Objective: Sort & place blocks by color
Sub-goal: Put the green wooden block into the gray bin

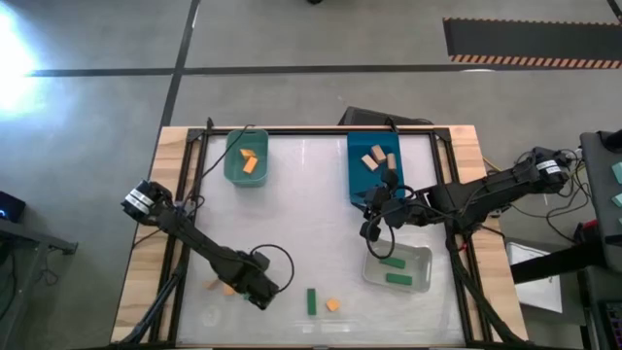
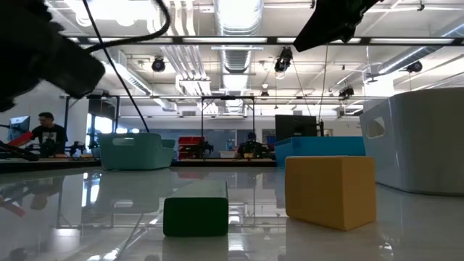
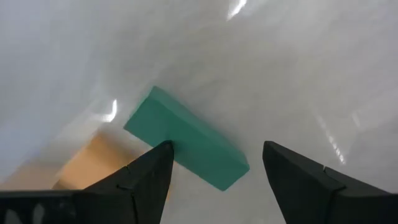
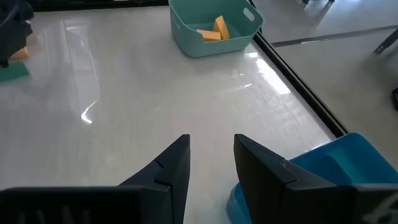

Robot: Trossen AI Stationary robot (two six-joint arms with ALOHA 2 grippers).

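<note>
Seen from above, left to right. Left gripper (image 1: 260, 292) low at about 7 o'clock on the table (image 1: 292, 194), fingers a little over half open, nothing between them yet. In the left wrist view a green block (image 3: 186, 146) lies flat just ahead of the left finger (image 3: 146, 177), its long axis slanted across the gap rather than square to it, one edge almost under that finger, with an orange block (image 3: 93, 162) close behind. Probably a turn of the wrist needed so the fingers close across the short sides.

Further right, at roughly 6 o'clock, another green block (image 1: 312, 301) and an orange block (image 1: 333, 305), well nearer the left arm than the right.

Right gripper (image 1: 372, 226) at about 3 o'clock between the blue bin (image 1: 358, 185) and the clear bin (image 1: 420, 267), fingers partly closed, empty by the right wrist view. Teal bin (image 1: 233, 175) at 11 o'clock already holding orange blocks.
</note>
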